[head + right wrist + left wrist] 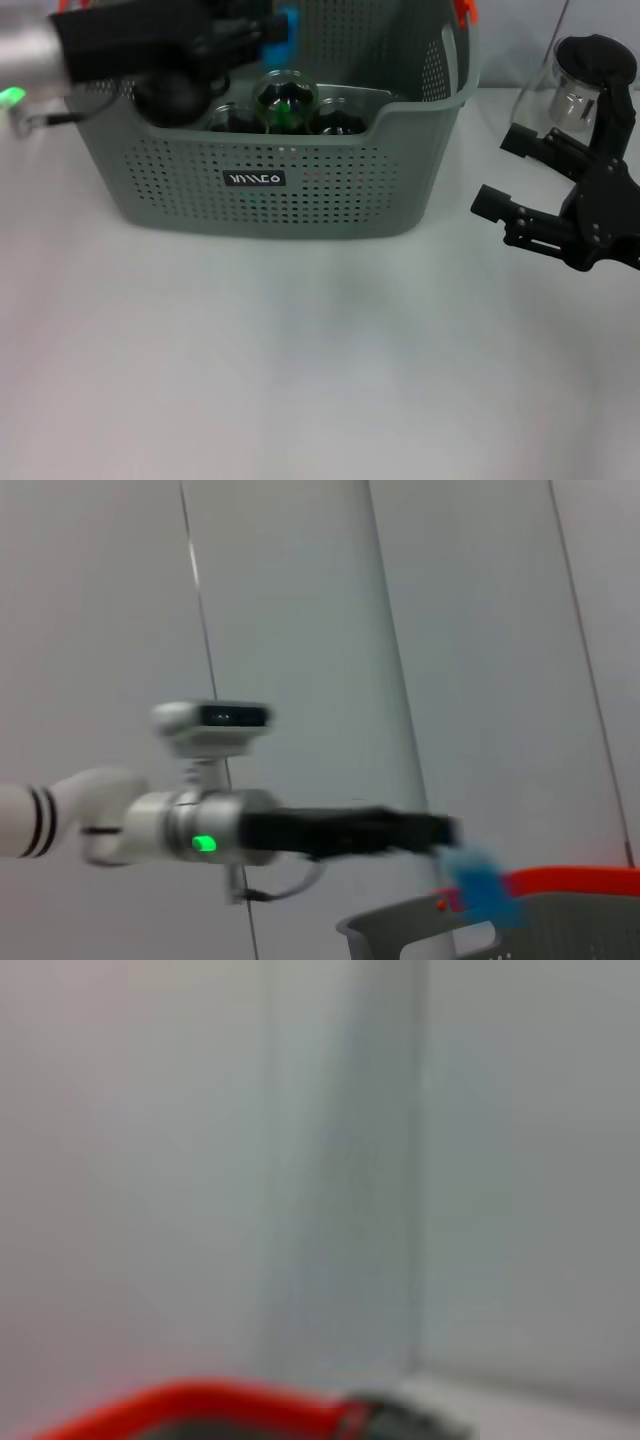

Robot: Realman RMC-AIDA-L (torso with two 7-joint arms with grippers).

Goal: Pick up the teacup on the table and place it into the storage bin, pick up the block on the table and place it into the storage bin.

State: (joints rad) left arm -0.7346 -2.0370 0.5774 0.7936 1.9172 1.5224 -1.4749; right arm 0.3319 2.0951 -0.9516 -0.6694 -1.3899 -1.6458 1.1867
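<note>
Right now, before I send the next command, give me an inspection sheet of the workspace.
Surface: white table, bare in front of the bin.
Job's things: storage bin holds glass teacups; blue block held above the bin's far side.
Clutter: glass jug at the table's far right.
Grippers: left gripper over the bin, shut on the block; right gripper open, beside the bin above the table, holding nothing.
Cables: thin cable looping under the left arm.
Surroundings: plain pale wall panels.
</note>
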